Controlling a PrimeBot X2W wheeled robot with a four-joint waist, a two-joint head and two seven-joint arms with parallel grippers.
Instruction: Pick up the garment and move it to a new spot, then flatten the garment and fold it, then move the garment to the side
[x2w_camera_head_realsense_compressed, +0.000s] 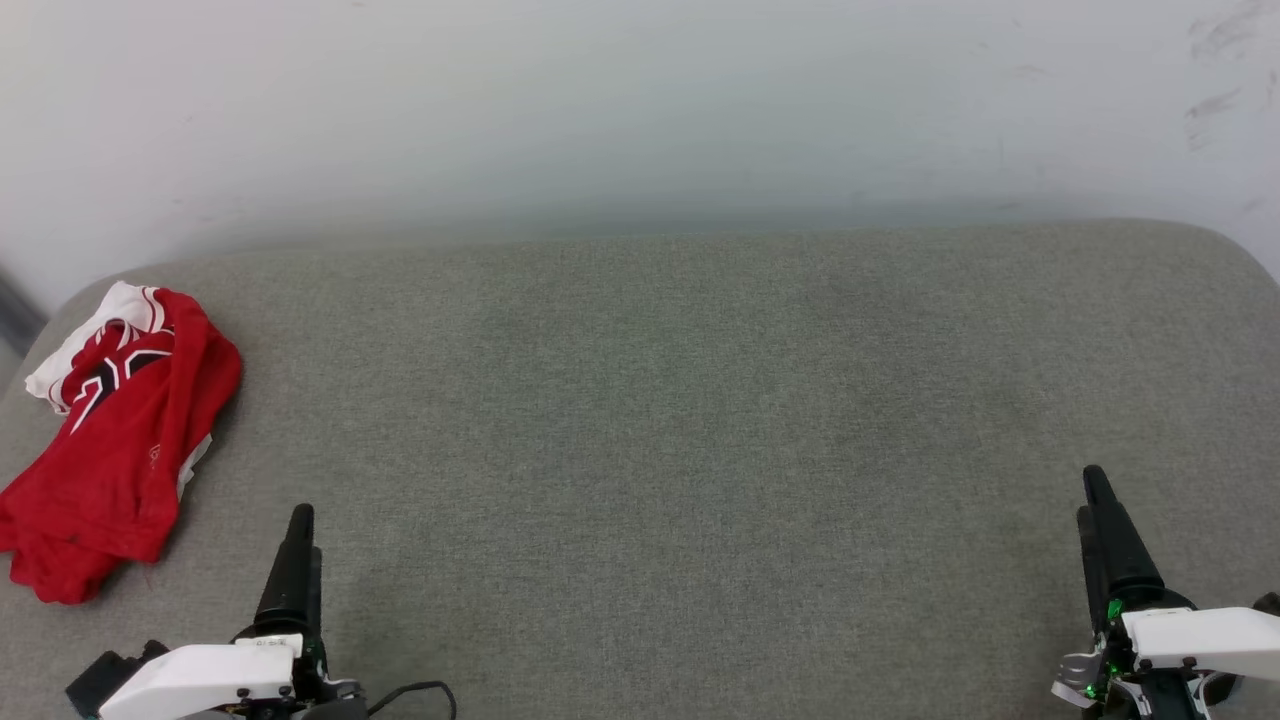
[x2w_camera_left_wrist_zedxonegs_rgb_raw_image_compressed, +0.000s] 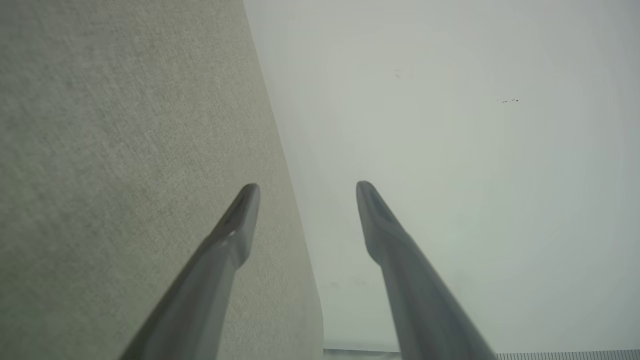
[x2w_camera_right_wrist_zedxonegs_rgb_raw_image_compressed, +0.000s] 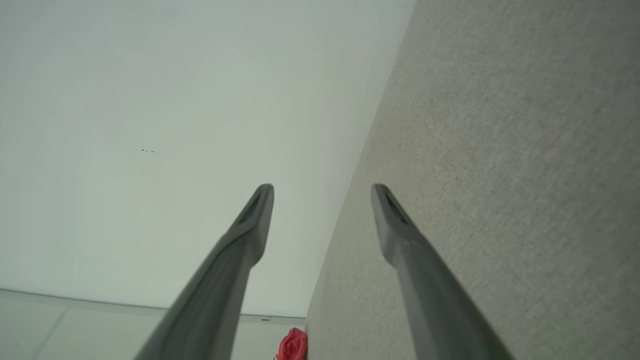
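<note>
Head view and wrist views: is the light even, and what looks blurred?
Head view: soft even light, no glare; the garment is sharp, casting a faint shadow. Left wrist view: the left gripper blurs near the lens. Right wrist view: the right gripper likewise.

left claw (x2w_camera_left_wrist_zedxonegs_rgb_raw_image_compressed: 307, 186) spread wide, right claw (x2w_camera_right_wrist_zedxonegs_rgb_raw_image_compressed: 322, 186) likewise, both empty

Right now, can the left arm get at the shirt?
Probably yes. The shirt lies crumpled on the grey surface just left of the open left pincer, with only bare fabric between them and nothing in the way.
</note>
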